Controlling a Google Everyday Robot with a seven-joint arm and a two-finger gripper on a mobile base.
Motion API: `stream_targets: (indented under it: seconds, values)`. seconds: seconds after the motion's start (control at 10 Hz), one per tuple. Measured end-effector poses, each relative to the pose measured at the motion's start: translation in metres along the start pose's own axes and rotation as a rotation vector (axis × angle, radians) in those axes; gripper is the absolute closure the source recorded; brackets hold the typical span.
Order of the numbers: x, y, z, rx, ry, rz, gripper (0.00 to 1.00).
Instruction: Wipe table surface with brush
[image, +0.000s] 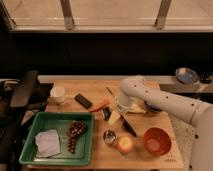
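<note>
Where the white arm bends down over the middle of the tan counter (98, 91), the gripper (122, 106) is mostly hidden by the wrist, and whether it is open or closed cannot be told. The small dark brush (107, 114) is seen just beside it; contact cannot be made out.

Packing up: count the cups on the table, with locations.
2. A white cup stands rear left; a small metal cup sits at the front, beside the yellow fruit. The gripper hangs mid-table; the arm may hide more.
</note>
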Motion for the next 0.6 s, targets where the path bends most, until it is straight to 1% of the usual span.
stream_targets:
  seconds: [0.2,0.4,0.5,0.6]
  values:
    - [0.001,-0.001,0.017,-0.031,0.020,0.015,0.20]
    - [0.001,0.003,0.026,-0.054,0.034,0.026,0.20]
    - [0.000,0.002,0.026,-0.052,0.036,0.025,0.23]
    - [0.001,0.001,0.025,-0.050,0.035,0.026,0.29]
